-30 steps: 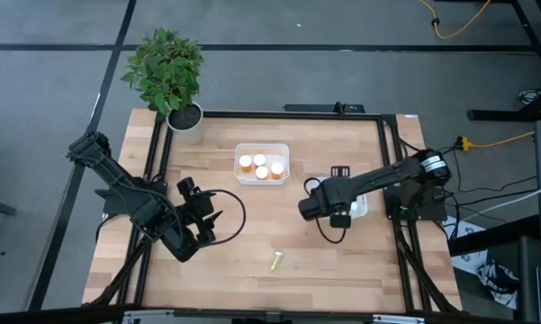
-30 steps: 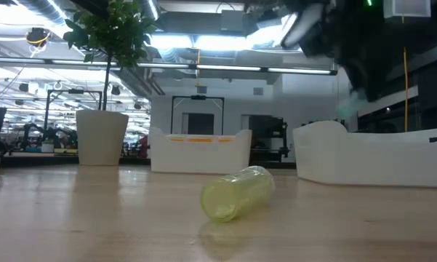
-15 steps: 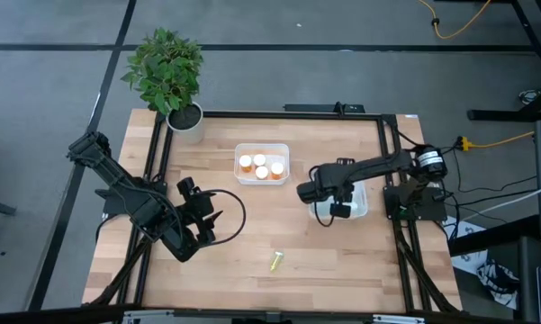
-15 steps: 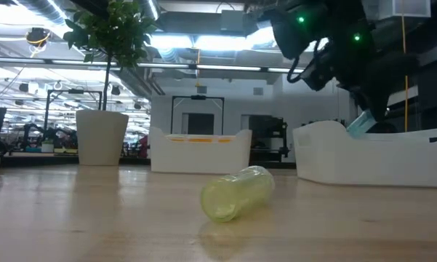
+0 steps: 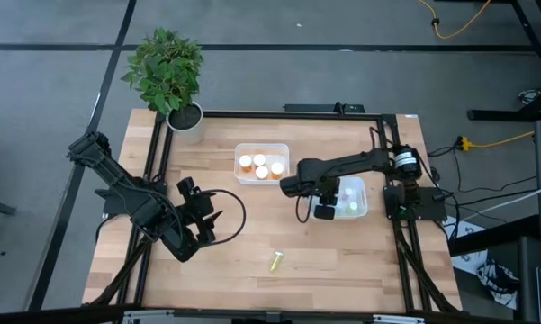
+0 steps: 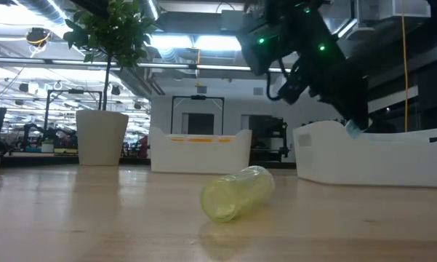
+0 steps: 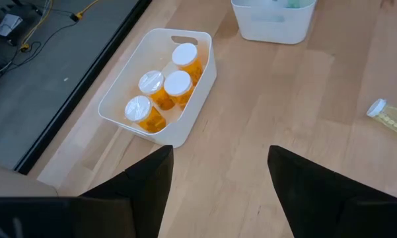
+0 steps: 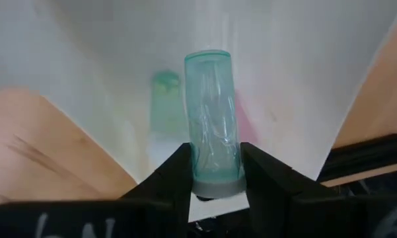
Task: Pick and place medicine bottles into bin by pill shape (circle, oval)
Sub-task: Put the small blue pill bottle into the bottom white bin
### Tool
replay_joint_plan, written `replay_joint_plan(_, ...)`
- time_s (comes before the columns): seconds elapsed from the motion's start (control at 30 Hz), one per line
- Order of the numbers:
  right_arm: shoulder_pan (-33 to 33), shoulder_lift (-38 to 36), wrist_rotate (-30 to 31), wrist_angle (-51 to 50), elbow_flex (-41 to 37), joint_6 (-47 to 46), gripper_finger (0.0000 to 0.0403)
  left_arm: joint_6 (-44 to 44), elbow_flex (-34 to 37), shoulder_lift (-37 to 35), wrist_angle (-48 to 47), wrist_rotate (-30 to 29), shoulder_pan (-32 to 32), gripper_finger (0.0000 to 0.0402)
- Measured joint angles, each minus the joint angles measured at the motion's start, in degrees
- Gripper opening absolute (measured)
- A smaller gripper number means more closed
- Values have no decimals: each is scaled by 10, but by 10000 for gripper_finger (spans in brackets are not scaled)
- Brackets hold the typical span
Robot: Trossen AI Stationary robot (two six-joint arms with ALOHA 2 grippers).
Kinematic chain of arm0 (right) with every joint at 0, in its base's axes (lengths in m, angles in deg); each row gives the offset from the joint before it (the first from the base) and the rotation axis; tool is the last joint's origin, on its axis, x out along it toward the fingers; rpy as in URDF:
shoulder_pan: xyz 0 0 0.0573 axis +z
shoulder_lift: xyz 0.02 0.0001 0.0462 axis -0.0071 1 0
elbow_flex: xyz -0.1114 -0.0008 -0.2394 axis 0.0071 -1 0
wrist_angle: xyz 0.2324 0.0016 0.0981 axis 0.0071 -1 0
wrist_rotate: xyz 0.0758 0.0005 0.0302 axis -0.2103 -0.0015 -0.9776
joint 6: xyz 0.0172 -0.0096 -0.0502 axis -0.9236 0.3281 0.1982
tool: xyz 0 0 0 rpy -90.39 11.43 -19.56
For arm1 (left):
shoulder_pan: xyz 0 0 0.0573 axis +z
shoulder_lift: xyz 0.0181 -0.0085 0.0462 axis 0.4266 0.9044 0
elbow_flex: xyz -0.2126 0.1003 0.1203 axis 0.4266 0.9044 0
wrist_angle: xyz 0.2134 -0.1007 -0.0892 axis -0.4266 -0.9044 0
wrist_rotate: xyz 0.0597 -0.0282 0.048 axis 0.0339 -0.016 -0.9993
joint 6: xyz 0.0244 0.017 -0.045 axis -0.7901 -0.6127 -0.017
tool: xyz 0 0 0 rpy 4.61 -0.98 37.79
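Right wrist view shows you the grip plainly: your right fingers (image 8: 215,173) are closed on a teal bottle (image 8: 213,119), pinching it near its grey cap end, with most of the clear body sticking out forward past the fingertips. That long overhang is your first risk. With so little of the bottle between the pads, a quick wrist turn could let it pivot or slide out before you mean it to.

Beyond the bottle's far end lies the white bin (image 8: 304,73), its floor directly behind the bottle in this view, with a pale green bottle (image 8: 165,99) already lying inside. From above, the right gripper (image 5: 324,212) sits at the bin's (image 5: 362,209) inner edge rather than squarely over its middle. If you release from here, the bottle may strike the rim and roll off across the table (image 5: 252,270). You also risk landing it hard on the bottles already inside and knocking them about.

Check the pill shape, too; you cannot read it from these pictures, so a wrong bin is possible. The other bin (image 5: 262,164) holds orange bottles (image 5: 261,166) with white caps.

Farther out, a yellow bottle (image 5: 276,261) lies on its side in the open, well apart from both arms, and it could roll if bumped. Your left gripper (image 5: 201,232) waits near the table's left side, fingers (image 7: 142,182) spread apart and empty.
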Motion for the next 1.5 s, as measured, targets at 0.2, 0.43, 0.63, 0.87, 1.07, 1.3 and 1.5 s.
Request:
replay_joint_plan(0.2,-6,21,0,0,31,20,116,0,0,0,0,0,0,243)
replay_joint_plan(0.43,-19,21,-4,-1,33,48,117,0,0,0,0,0,0,243)
replay_joint_plan(0.63,-35,21,5,-1,27,63,117,0,0,0,0,0,0,243)
replay_joint_plan(0.87,-47,21,17,-1,-12,90,117,0,0,0,0,0,0,243)
replay_joint_plan(1.07,-47,21,80,-1,-14,120,117,0,0,0,0,0,0,243)
replay_joint_plan(1.3,-55,21,76,-1,-14,126,117,0,0,0,0,0,0,243)
replay_joint_plan(1.5,-64,21,63,-1,-14,141,117,0,0,0,0,0,0,243)
